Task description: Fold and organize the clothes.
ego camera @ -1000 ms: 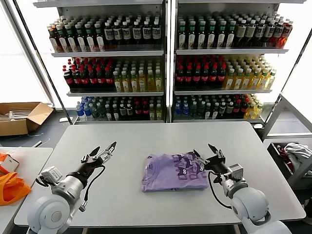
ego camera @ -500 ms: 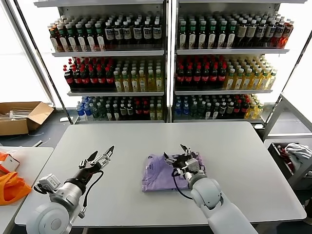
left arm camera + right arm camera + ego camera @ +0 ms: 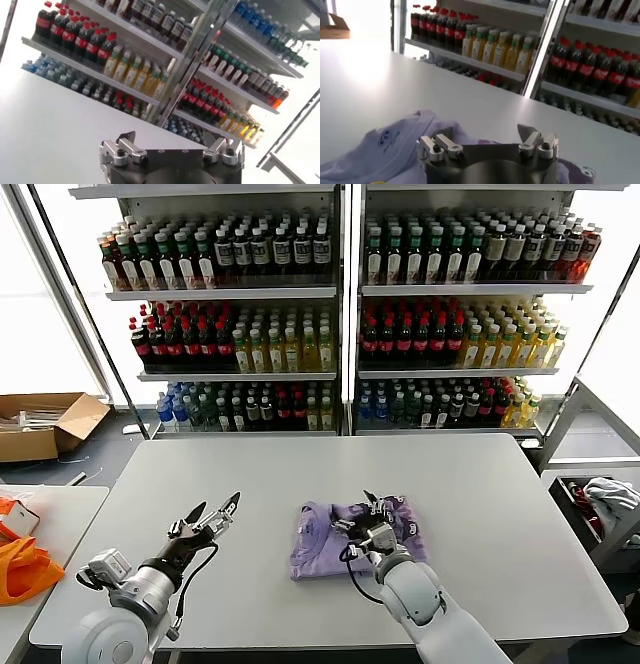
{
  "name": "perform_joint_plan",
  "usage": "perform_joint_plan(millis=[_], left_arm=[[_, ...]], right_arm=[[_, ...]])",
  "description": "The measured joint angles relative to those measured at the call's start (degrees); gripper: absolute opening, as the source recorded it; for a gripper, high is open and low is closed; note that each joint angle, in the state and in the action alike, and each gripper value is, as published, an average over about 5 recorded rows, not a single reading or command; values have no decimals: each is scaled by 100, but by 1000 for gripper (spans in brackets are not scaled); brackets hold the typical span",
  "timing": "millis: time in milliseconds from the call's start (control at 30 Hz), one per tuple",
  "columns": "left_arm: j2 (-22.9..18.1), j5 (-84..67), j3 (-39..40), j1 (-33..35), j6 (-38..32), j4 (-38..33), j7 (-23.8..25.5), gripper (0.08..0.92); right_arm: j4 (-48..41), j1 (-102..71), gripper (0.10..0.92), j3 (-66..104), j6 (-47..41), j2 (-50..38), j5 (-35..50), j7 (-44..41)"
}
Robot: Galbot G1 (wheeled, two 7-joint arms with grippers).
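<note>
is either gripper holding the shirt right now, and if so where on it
Nothing is held. The right gripper hangs open over the lavender T-shirt, and the left gripper is open above bare table.

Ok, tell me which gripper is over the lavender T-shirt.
The right gripper, open above the folded T-shirt. The left gripper hovers open over bare table, apart from it.

Rounded silver-grey shells are seen on both arms, with black cables looped along the wrists. The left gripper [image 3: 212,514] and right gripper [image 3: 362,516] are built from black bodies with screwed metal finger mounts.

Grey table [image 3: 520,514], 1 folded lavender T-shirt [image 3: 318,536] lying near its middle
</note>
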Motion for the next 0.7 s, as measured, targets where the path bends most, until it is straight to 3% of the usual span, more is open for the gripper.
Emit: perform_joint_plan(millis=[700], left_arm=[[24,55,-18,147,-35,-39,52,823]], right_arm=[[533,-964,823,772,119,-149,-336,208]])
